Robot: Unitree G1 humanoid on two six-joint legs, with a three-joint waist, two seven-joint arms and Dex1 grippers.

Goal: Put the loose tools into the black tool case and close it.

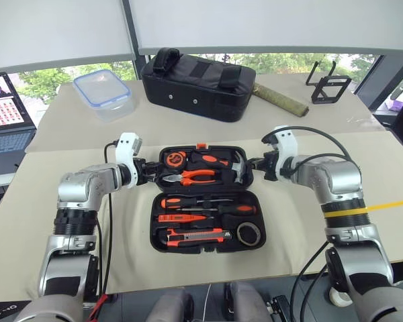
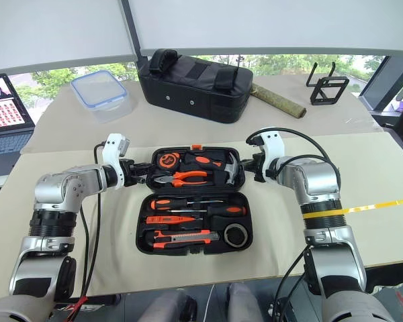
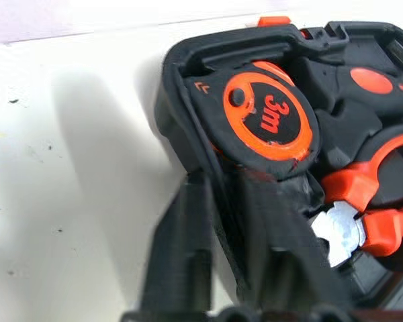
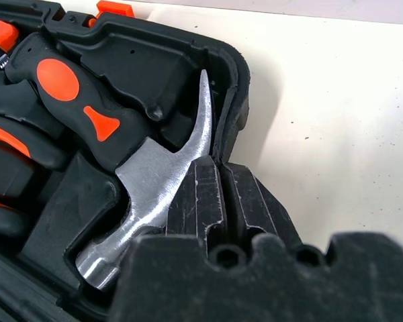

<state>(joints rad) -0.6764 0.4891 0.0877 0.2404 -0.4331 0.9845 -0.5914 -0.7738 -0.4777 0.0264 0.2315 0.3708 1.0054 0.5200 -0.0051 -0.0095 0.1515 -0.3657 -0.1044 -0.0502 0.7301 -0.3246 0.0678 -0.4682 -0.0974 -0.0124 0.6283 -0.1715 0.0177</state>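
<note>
The black tool case (image 1: 154, 225) lies open and flat on the table. Its near half holds three screwdrivers (image 1: 188, 202), a utility knife (image 1: 198, 236) and a tape roll (image 1: 249, 234), each in a slot. The far half holds a tape measure (image 3: 269, 114), pliers (image 1: 195, 176) and a hammer (image 4: 148, 174). My left gripper (image 1: 153, 176) is closing on the far half's left rim, one finger inside and one outside. My right gripper (image 1: 252, 166) is shut on the far half's right rim, beside the hammer's claw.
A black fabric bag (image 1: 198, 84) stands behind the case. A clear container with a blue lid (image 1: 103, 94) is at the back left, beside a laptop (image 1: 7, 117). A rolled mat (image 1: 280, 98) and a black stand (image 1: 328, 86) sit at the back right.
</note>
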